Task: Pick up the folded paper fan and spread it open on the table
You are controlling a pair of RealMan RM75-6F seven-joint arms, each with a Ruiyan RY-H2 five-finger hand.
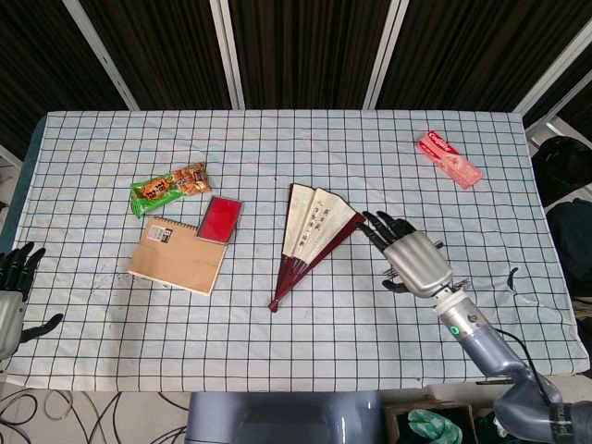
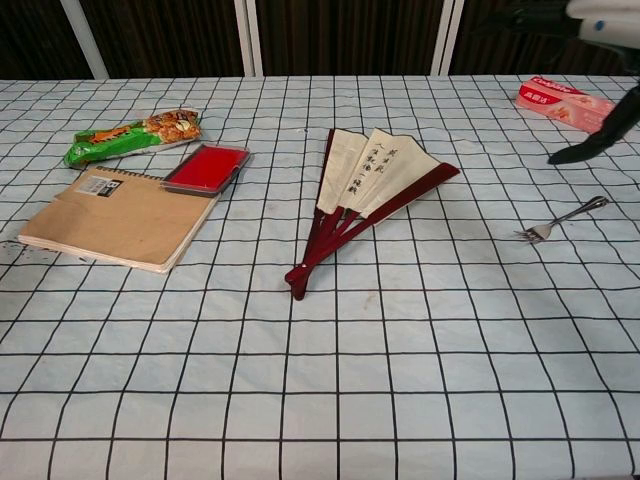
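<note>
The paper fan (image 1: 314,227) (image 2: 375,175) lies at mid-table, partly spread, with cream leaves bearing writing and dark red ribs that meet at a pivot toward the front. My right hand (image 1: 416,259) hovers just right of it, fingers stretched out, the dark fingertips (image 1: 375,222) close to the fan's right outer rib and holding nothing. The chest view shows only part of that hand, at the upper right. My left hand (image 1: 14,287) hangs off the table's left front edge, fingers apart and empty.
A brown spiral notebook (image 1: 178,254) lies left of the fan, with a red flat box (image 1: 220,219) at its corner and a green-orange snack packet (image 1: 169,188) behind. A pink packet (image 1: 449,159) sits far right. A metal fork (image 2: 562,218) lies right of the fan.
</note>
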